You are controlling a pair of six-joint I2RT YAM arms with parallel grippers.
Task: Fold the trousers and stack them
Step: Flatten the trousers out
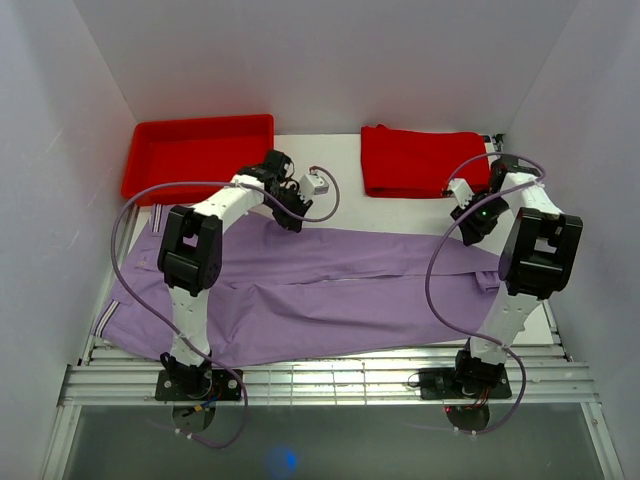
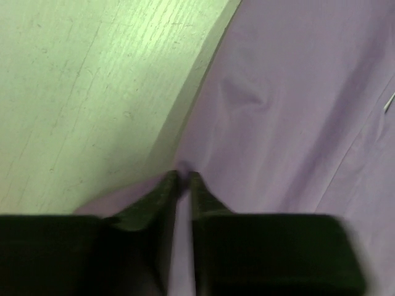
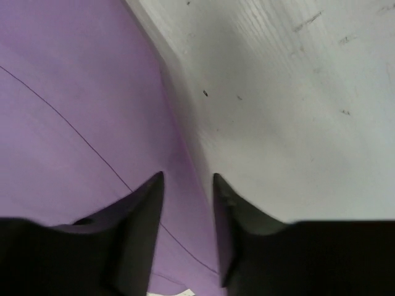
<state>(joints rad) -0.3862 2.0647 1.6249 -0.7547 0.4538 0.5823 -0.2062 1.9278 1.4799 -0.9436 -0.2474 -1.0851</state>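
The lilac trousers (image 1: 330, 290) lie spread flat across the table, waist at the left and legs running right. My left gripper (image 1: 290, 215) is at their far edge near the middle. In the left wrist view its jaws (image 2: 184, 177) are pinched on the fabric edge (image 2: 296, 92). My right gripper (image 1: 465, 225) is at the far edge near the leg ends. In the right wrist view it (image 3: 187, 179) is open, its fingers straddling the trousers' edge (image 3: 62, 92), touching down or just above.
A red plastic tray (image 1: 200, 155) stands at the back left. A folded red cloth (image 1: 420, 160) lies at the back right. Bare white table (image 1: 340, 215) shows between them and the trousers. White walls close in on three sides.
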